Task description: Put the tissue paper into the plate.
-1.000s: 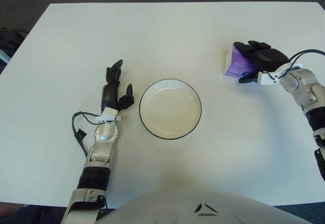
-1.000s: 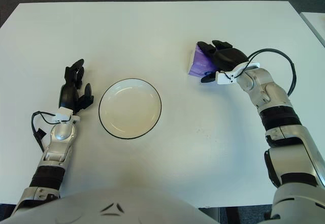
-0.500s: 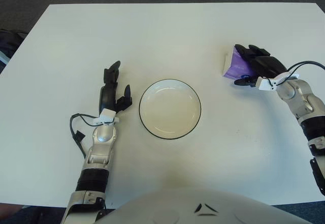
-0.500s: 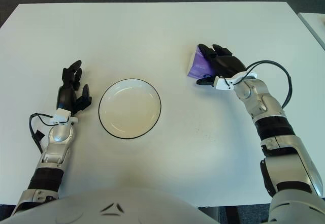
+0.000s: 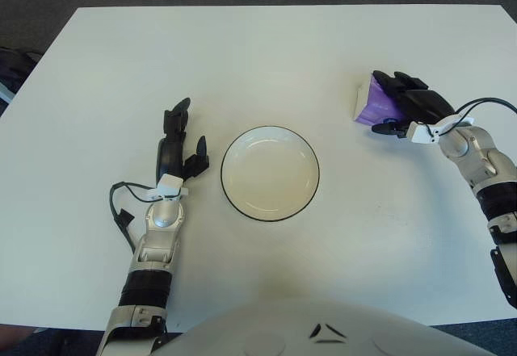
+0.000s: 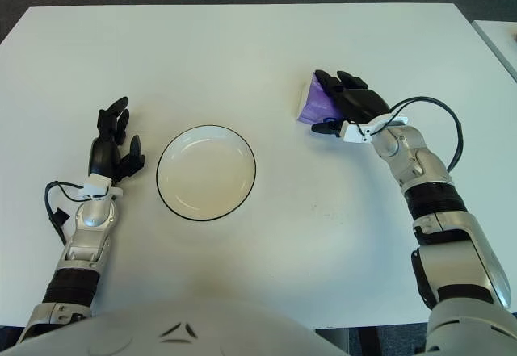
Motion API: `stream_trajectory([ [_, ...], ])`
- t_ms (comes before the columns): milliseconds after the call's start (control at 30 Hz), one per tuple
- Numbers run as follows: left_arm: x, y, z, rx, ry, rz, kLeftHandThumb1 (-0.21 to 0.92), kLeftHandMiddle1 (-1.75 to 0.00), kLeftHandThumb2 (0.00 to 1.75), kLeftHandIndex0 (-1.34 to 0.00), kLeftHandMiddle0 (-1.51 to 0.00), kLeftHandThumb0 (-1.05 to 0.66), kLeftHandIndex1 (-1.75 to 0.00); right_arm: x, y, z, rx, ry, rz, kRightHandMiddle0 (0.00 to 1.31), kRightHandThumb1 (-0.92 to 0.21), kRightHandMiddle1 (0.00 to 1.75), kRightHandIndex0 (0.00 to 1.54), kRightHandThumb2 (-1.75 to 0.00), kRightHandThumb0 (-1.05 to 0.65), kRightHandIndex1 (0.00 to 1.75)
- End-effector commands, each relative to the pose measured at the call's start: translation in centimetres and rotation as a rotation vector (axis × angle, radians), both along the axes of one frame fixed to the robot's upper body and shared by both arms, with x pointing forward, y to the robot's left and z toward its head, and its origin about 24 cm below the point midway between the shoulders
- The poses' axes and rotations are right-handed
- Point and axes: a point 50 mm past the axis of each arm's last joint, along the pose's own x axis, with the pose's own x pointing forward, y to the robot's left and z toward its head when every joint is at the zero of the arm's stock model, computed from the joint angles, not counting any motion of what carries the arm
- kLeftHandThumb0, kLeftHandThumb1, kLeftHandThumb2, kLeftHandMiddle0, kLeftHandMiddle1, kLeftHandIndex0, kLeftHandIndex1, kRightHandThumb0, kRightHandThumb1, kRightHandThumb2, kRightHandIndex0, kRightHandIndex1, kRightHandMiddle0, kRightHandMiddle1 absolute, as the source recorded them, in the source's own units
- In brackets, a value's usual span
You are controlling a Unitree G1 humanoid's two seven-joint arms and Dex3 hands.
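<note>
The tissue paper is a purple pack (image 5: 369, 104) lying on the white table at the right. My right hand (image 5: 401, 102) lies over its right part, with the fingers across the top and the thumb against the near edge, not closed around it. The pack rests on the table. The white plate with a dark rim (image 5: 271, 211) stands empty in the middle of the table, well to the left of the pack. My left hand (image 5: 175, 142) rests idle on the table just left of the plate, fingers relaxed and holding nothing.
The white table (image 5: 258, 57) reaches to all sides, with dark floor beyond its far edge. A black cable (image 5: 121, 211) loops beside my left wrist, and another (image 6: 440, 118) arcs by my right forearm.
My right hand has drawn back only a little and slightly to the left, and its fingers have stayed over the pack. The pack has stayed in place. The left hand has barely shifted.
</note>
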Motion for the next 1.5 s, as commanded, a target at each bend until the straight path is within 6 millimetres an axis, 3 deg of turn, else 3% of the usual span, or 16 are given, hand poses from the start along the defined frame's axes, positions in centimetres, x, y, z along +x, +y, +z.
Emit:
stream_trajectory([
  [0,-2.6,0.7,-4.4,0.0,0.214,0.044,0.92,-0.05,0.76,0.0,-0.32,-0.71,-0.72,-1.1,0.1,-3.9,-0.018,0.149,-0.009,0.01,-0.92,0.0,0.0,-0.49,-1.05,0.0],
  [367,-2.5,0.7,-4.3,0.003,0.207,0.039,0.92,-0.05,0.76,0.0,-0.33,-0.7,-0.73,-0.4,0.3,-4.2,-0.036,0.12,-0.032,0.05,-0.92,0.04,0.0,-0.5,-1.05,0.0],
  [500,-2.5,0.7,-4.3,0.003,0.205,0.04,0.92,-0.05,0.76,0.0,-0.33,-0.71,-0.73,-0.2,0.3,-4.3,-0.051,0.112,-0.042,0.01,-0.92,0.22,0.04,-0.46,-1.05,0.01],
  [567,-2.5,0.7,-4.3,0.003,0.204,0.04,0.92,-0.05,0.76,0.0,-0.33,-0.71,-0.72,0.0,0.4,-4.3,-0.056,0.113,-0.049,0.0,-0.92,0.4,0.12,-0.4,-1.05,0.05],
  [600,-2.5,0.7,-4.3,0.002,0.203,0.041,0.92,-0.05,0.76,0.0,-0.33,-0.71,-0.72,0.1,0.5,-4.3,-0.058,0.114,-0.051,0.0,-0.92,0.52,0.14,-0.39,-1.05,0.12],
  [733,-2.5,0.7,-4.3,0.0,0.203,0.042,0.92,-0.06,0.76,0.0,-0.33,-0.72,-0.72,0.3,0.6,-4.1,-0.06,0.12,-0.052,0.04,-0.83,1.27,0.21,-0.31,-0.92,0.91],
  [767,-2.5,0.7,-4.3,-0.001,0.203,0.043,0.92,-0.06,0.76,0.0,-0.33,-0.72,-0.72,0.3,0.6,-4.1,-0.055,0.122,-0.053,0.04,-0.81,1.34,0.22,-0.32,-0.91,0.99],
  [833,-2.5,0.7,-4.3,-0.003,0.203,0.044,0.92,-0.06,0.76,0.0,-0.33,-0.72,-0.72,0.4,0.6,-4.2,-0.043,0.124,-0.055,0.27,-0.69,1.58,0.36,-0.4,-0.83,1.28],
  [900,-2.5,0.7,-4.3,-0.004,0.202,0.046,0.92,-0.06,0.76,0.0,-0.33,-0.73,-0.73,0.3,0.6,-4.3,-0.021,0.114,-0.052,0.42,-0.63,1.66,0.44,-0.46,-0.8,1.48],
  [967,-2.5,0.7,-4.3,-0.004,0.201,0.048,0.92,-0.05,0.75,0.0,-0.32,-0.73,-0.72,0.3,0.7,-4.3,0.002,0.095,-0.048,0.58,-0.59,1.71,0.69,-0.51,-0.79,1.64],
  [1033,-2.5,0.7,-4.3,-0.004,0.202,0.05,0.92,-0.05,0.75,0.0,-0.32,-0.73,-0.72,0.3,0.8,-4.4,0.028,0.069,-0.052,0.65,-0.57,1.73,0.83,-0.52,-0.77,1.69],
  [1133,-2.4,0.7,-4.3,-0.004,0.204,0.052,0.92,-0.05,0.74,0.0,-0.32,-0.73,-0.72,0.1,1.2,-4.7,0.096,0.006,-0.073,0.8,-0.42,1.74,1.01,-0.79,-0.58,1.73],
  [1367,-2.3,0.7,-4.3,-0.003,0.206,0.055,0.92,-0.05,0.75,0.0,-0.32,-0.72,-0.73,-0.6,2.0,-5.5,0.315,-0.108,-0.157,1.08,-0.18,1.75,1.26,-1.34,-0.18,1.75],
  [1467,-2.3,0.7,-4.4,-0.003,0.205,0.055,0.92,-0.05,0.75,0.0,-0.32,-0.72,-0.74,-0.7,2.3,-5.6,0.372,-0.132,-0.185,1.14,-0.14,1.75,1.33,-1.45,-0.1,1.75],
])
